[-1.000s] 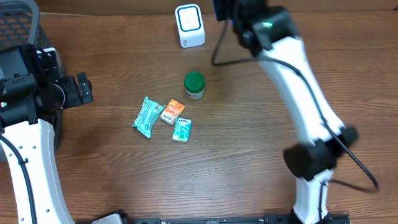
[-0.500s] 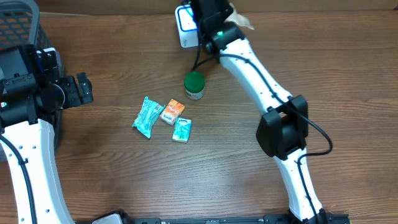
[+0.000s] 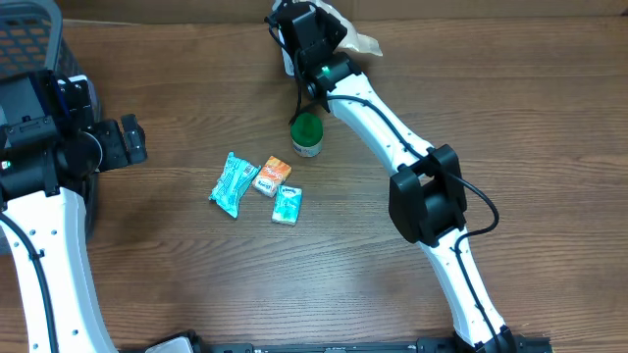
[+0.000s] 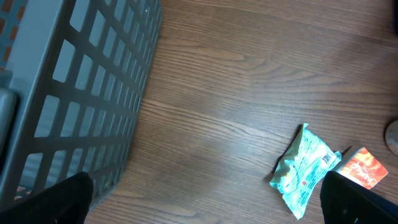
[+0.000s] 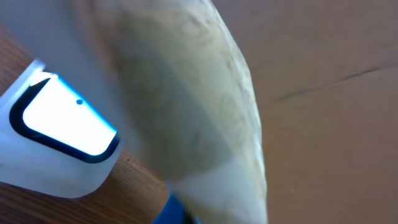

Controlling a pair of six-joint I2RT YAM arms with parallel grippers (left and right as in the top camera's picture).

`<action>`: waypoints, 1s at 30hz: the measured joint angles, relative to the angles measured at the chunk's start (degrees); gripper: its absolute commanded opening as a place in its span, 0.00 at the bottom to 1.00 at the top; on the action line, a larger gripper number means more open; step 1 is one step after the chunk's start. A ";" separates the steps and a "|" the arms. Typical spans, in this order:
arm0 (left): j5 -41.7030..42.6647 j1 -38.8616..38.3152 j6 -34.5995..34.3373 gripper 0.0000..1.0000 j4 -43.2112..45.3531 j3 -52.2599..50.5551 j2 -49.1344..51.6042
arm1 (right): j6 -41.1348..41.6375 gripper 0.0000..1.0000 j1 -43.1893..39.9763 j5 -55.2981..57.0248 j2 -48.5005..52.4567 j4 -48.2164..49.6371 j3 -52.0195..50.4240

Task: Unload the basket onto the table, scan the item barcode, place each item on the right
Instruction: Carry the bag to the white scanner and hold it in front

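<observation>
R gripper (image 3: 324, 29) is clamped on a pale packet (image 5: 186, 112), right over the white scanner (image 5: 62, 143) w/ its lit window. Packet is blurry & hides the fingers. L gripper (image 3: 130, 139) gapes wide by the basket (image 4: 93, 93). Brown wood table (image 3: 196, 284) holds a green-lid jar (image 3: 307, 134) & snack packs (image 3: 234, 183).

Two arms made of long white tubes, left arm (image 3: 44, 235), right arm (image 3: 378, 108), chunky black joint (image 3: 427, 196), thin black cable (image 3: 488, 211) looping beside it, small green light (image 3: 321, 70), black left gripper (image 3: 135, 140)
</observation>
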 measured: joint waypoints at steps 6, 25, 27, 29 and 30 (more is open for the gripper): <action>0.00 0.00 0.00 1.00 0.00 0.00 0.00 | 0.00 0.04 0.15 0.44 0.17 -0.87 0.00; -0.02 0.00 0.00 1.00 0.00 0.00 0.00 | -1.16 0.04 2.27 1.55 0.17 -3.45 -1.88; -0.02 0.00 0.00 1.00 0.00 0.00 0.00 | -1.73 0.04 2.99 2.38 0.17 -3.45 -1.88; 0.00 0.00 0.00 0.99 0.00 0.00 0.00 | -2.12 0.04 3.61 2.89 0.17 -3.43 -1.88; -0.02 0.00 0.00 1.00 0.00 0.00 0.00 | -2.10 0.04 3.80 3.06 0.17 -3.45 -1.88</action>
